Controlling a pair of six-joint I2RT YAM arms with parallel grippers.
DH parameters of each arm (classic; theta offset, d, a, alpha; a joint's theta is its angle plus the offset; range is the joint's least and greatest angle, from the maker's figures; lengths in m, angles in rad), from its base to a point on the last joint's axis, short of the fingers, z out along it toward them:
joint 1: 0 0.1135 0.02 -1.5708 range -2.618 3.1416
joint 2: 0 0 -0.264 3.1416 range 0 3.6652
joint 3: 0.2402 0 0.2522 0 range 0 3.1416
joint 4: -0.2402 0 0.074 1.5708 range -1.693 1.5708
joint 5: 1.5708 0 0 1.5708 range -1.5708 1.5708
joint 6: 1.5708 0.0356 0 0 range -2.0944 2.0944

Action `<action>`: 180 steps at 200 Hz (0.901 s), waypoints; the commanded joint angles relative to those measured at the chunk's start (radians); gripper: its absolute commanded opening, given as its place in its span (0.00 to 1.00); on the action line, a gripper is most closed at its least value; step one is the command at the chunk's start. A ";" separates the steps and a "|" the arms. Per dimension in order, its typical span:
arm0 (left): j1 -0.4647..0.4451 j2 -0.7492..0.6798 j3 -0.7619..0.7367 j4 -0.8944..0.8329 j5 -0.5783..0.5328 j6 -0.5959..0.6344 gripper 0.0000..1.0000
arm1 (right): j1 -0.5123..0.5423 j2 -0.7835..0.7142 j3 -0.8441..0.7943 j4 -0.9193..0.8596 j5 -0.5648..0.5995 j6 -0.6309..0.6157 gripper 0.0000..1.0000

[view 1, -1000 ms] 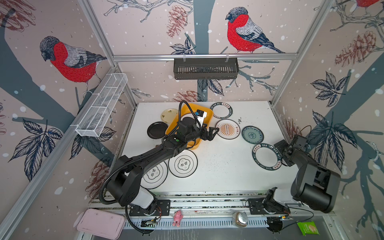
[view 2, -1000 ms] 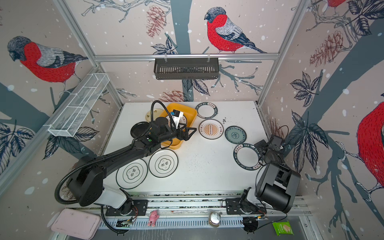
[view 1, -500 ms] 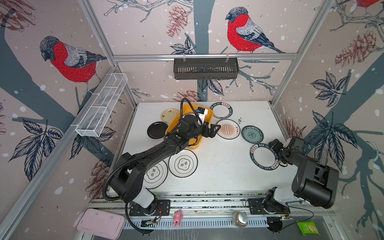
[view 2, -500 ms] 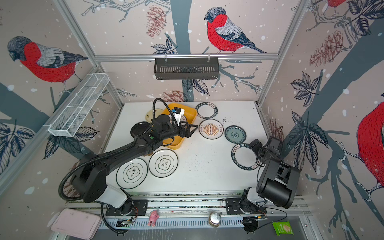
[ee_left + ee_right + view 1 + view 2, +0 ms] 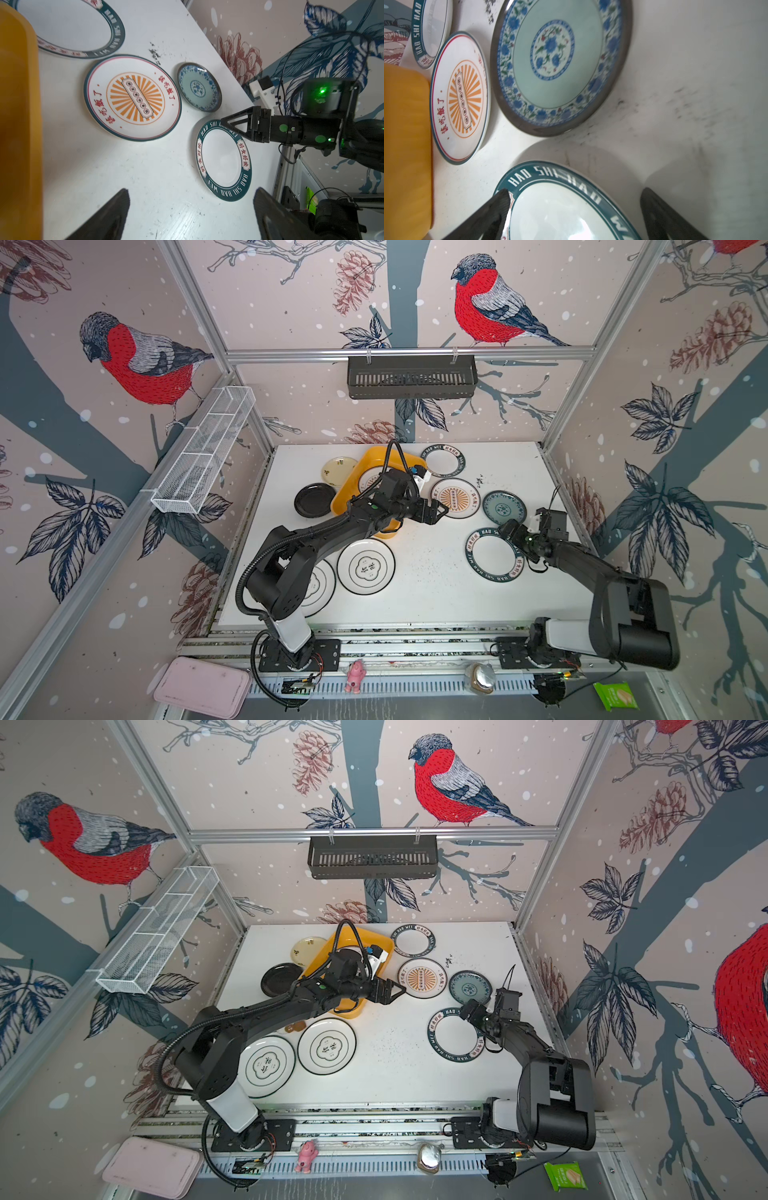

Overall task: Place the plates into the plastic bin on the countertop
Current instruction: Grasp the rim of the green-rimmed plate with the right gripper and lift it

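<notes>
The yellow-orange plastic bin [image 5: 347, 489] stands at the back left of the white countertop [image 5: 432, 580], with one plate [image 5: 370, 479] in it, half hidden by my left arm. My left gripper [image 5: 436, 510] [image 5: 191, 190] hangs open and empty between the bin and the orange sunburst plate [image 5: 455, 497] [image 5: 133, 97]. My right gripper [image 5: 505, 529] [image 5: 575, 192] is open, its jaws astride the far rim of a lettered-band plate [image 5: 496, 556] [image 5: 560, 207]. Behind it lies the teal plate [image 5: 504, 508] [image 5: 560, 62].
Other plates: lettered [image 5: 444, 461], cream [image 5: 338, 470], black [image 5: 314, 500], black-rimmed white ones [image 5: 365, 567] [image 5: 268, 1065]. A small brown toy [image 5: 295, 1027] sits by the left arm. Black basket [image 5: 411, 377] and wire rack [image 5: 203, 452] hang on the walls. Pink tray [image 5: 203, 686] lies off the table.
My left gripper has sunk a little between the bin and the sunburst plate. My right gripper has moved left and the lettered plate has slid with it. Both stayed open.
</notes>
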 commanded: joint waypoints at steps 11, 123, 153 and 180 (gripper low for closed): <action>-0.037 0.040 0.016 -0.108 0.063 0.057 0.93 | 0.112 -0.029 -0.036 0.041 0.032 0.138 0.98; -0.085 0.229 0.036 -0.134 0.042 -0.057 0.83 | 0.308 -0.041 -0.116 0.128 0.105 0.261 0.99; -0.086 0.261 0.020 -0.125 0.025 -0.088 0.79 | 0.312 -0.064 -0.115 0.063 0.134 0.246 0.99; -0.086 0.263 0.007 -0.112 0.013 -0.104 0.78 | 0.313 -0.111 -0.124 0.028 0.162 0.247 0.99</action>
